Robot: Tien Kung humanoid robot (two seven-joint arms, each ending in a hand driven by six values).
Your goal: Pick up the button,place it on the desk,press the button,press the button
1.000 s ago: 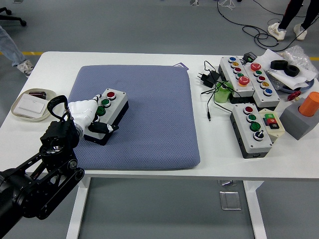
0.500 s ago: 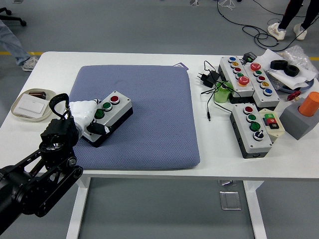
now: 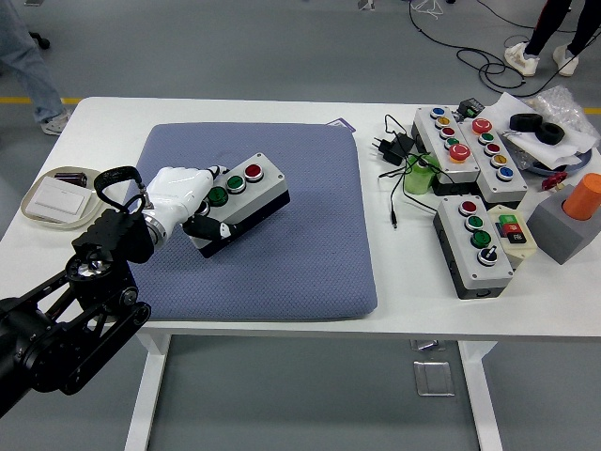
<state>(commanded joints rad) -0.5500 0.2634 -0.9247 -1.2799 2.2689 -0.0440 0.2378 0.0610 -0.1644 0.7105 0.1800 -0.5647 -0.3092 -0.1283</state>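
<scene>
White table (image 3: 282, 319), blue-grey mat (image 3: 282, 244).

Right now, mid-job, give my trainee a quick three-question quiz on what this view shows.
1. True or false: the left hand grips the button box by its end.
2. What does the button box hang over? A) bare white table B) blue pad C) white dish
3. Fill in: the button on the box farthest from the fingers is ____.

Key: 1 true; 2 B; 3 red.
</scene>
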